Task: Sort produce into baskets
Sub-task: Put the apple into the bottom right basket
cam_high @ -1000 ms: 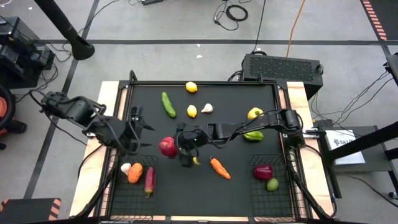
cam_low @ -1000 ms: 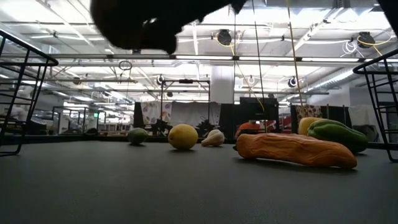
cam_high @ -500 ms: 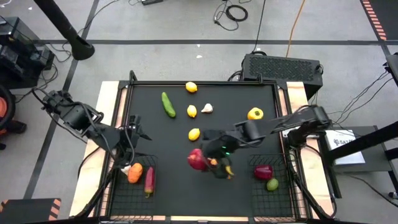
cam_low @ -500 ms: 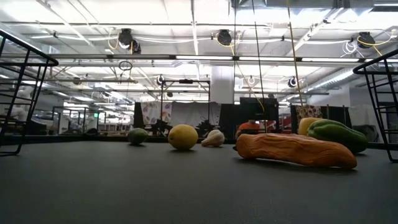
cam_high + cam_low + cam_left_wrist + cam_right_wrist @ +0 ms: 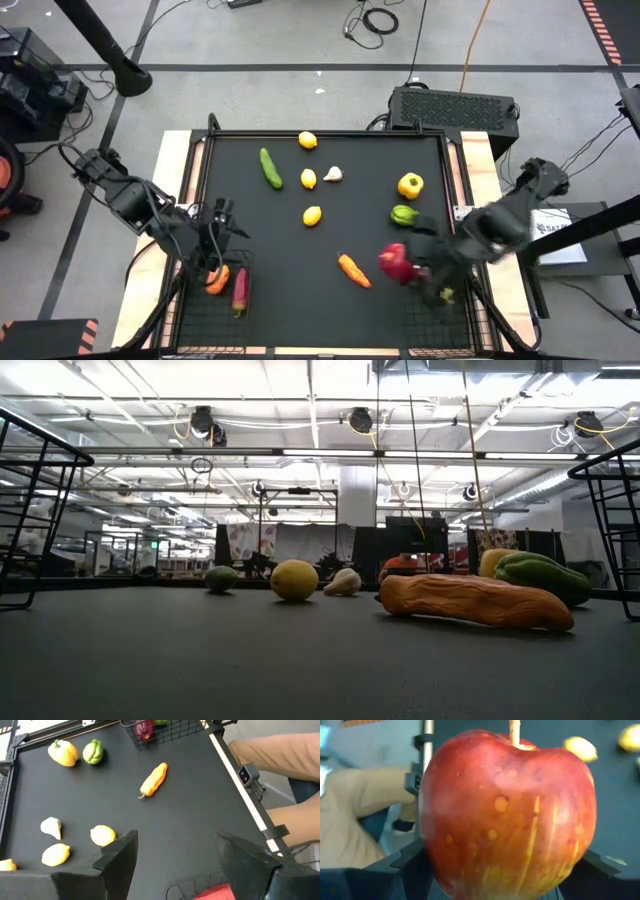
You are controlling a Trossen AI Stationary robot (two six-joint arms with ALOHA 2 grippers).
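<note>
Three lemons (image 5: 308, 141) – two baskets (image 5: 215, 310)

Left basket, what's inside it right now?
In the left basket: an orange carrot and a dark red piece. The left gripper above may cover more.

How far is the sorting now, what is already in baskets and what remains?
Done: a carrot and a dark red piece lie in the left basket, under the open left pincer. In hand: the right pincer holds the apple near the right basket. Left on the table: three lemons, cucumber, garlic, two peppers, another carrot.
</note>
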